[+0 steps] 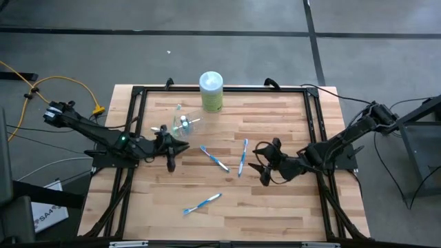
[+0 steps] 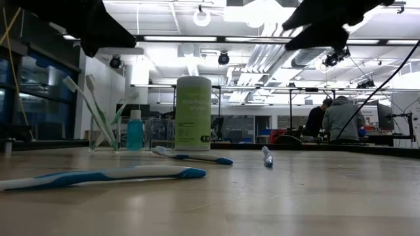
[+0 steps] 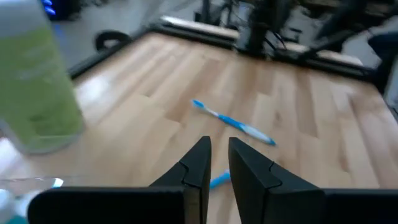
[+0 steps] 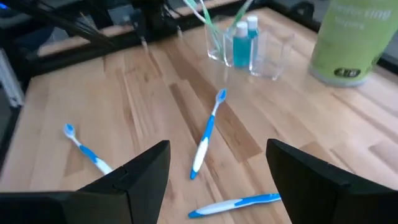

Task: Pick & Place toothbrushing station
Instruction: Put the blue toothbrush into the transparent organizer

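Wood table (image 1: pixel 275 200), high view: clear cup (image 1: pixel 185 125) w/ green brushes at 11 o'clock, beside left gripper (image 1: pixel 172 146); three blue toothbrushes (image 1: pixel 214 158) loose mid-table. Left wrist view: fingers (image 3: pixel 199 163) nearly closed, empty. Right wrist view: right gripper (image 4: pixel 217 165) wide apart, empty, over brushes.

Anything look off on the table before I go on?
Three blue toothbrushes lie scattered flat on the wood: one mid-table, one beside it, one nearer the front edge. The clear cup stands upright with green brushes inside. Nothing spilled or broken.
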